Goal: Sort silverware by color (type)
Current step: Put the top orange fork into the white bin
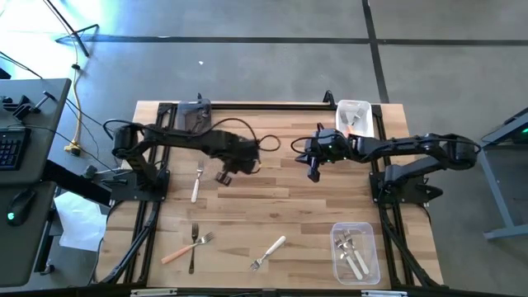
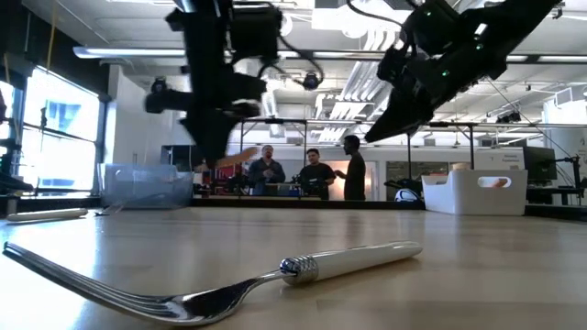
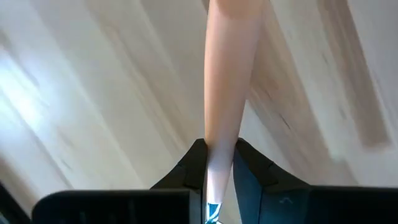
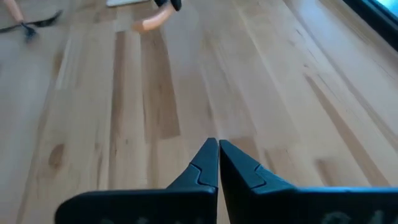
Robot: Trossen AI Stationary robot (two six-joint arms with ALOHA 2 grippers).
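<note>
So we're mid-sort w/ the left gripper (image 3: 221,163) clamped on a salmon-handled fork (image 3: 230,74), fingers pinched tight on the thin handle. In the high view that gripper hangs above the middle of the table (image 1: 272,206), a bit toward the far edge, and the low view shows the fork's orange handle sticking out sideways, lifted clear of the wood. So imo the step in hand is the carry, pick looks done.

The right gripper (image 4: 217,163) is over the far right part of the table, fingers together, holding nothing, on the move.

Where the rest sits:
- white bin (image 1: 355,117) at the far right corner has something orange in it, so that's prob the salmon pile
- clear bin (image 1: 356,252) at the near right corner holds a few white-handled forks
- another clear bin (image 1: 195,115) at the far left corner, can't tell what's in it
- still loose: 1 white-handled fork (image 1: 196,183) toward the left edge, 1 white-handled fork near the front edge (image 1: 270,252), plus a salmon fork (image 1: 186,247) crossed w/ a dark fork (image 1: 192,247) by the near left corner

Next move, we'd guess: swing across to the white bin, get the fork over its opening, then let go. It's on the right arm's side, so a handoff might be needed, and the long handle could catch the rim if it goes in tilted.
</note>
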